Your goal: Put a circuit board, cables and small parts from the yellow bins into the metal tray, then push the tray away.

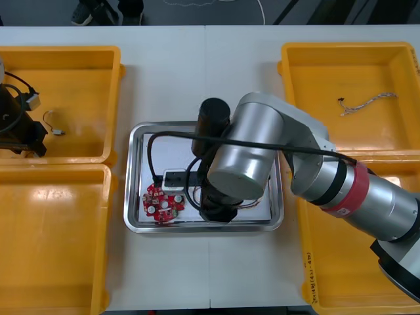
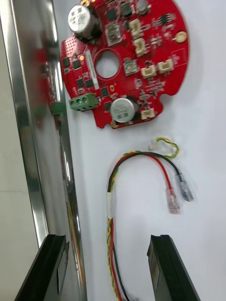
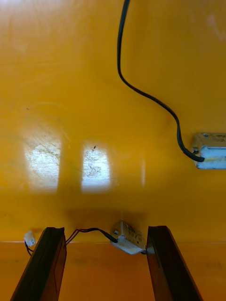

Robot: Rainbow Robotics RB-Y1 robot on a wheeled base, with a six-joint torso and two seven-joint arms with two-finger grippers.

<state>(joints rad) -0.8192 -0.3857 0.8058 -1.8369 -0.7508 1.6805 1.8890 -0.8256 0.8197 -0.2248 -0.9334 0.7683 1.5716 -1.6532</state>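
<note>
Two sets of fingers are in play. My right fingers point(image 2: 168, 268) hang spread inside the shiny metal tray point(image 1: 134, 220) at the middle of the bench point(image 1: 210, 279), pinching nothing. The red and yellow twisted cable point(image 2: 111, 221) lies on the tray's white floor between them, just beside the round red circuit board point(image 2: 125, 61).

My left fingers point(image 3: 167, 263) hover low in the far yellow plastic bin point(image 1: 65, 54) on my left, also spread and empty. They straddle a small boxy metal part point(image 3: 127, 235) with a thin dark lead. I judge that part comes next. It looks light and hard, likely to skate on the glossy bin floor, and its lead is limp and too thin to trust. I would close squarely across the part's body and let the lead trail.
</note>
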